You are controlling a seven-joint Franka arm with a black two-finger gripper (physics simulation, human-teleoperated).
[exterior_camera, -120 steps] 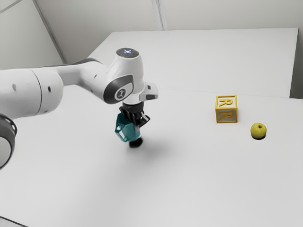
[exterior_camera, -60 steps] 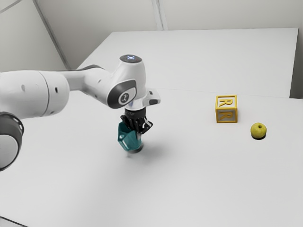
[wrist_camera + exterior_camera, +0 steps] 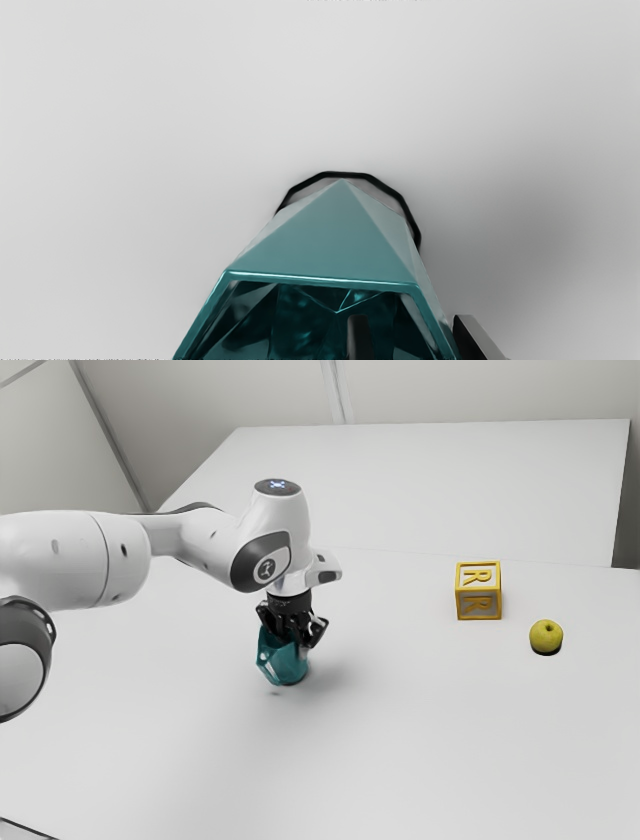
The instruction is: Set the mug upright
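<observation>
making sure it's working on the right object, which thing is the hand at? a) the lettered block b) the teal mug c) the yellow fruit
b: the hand is down at the open top of the teal mug, while the lettered block and the yellow fruit sit apart, toward the exterior view's right.

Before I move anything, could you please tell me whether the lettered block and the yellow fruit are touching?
Apart: in the exterior view, a strip of bare table separates the lettered block from the yellow fruit.
</observation>
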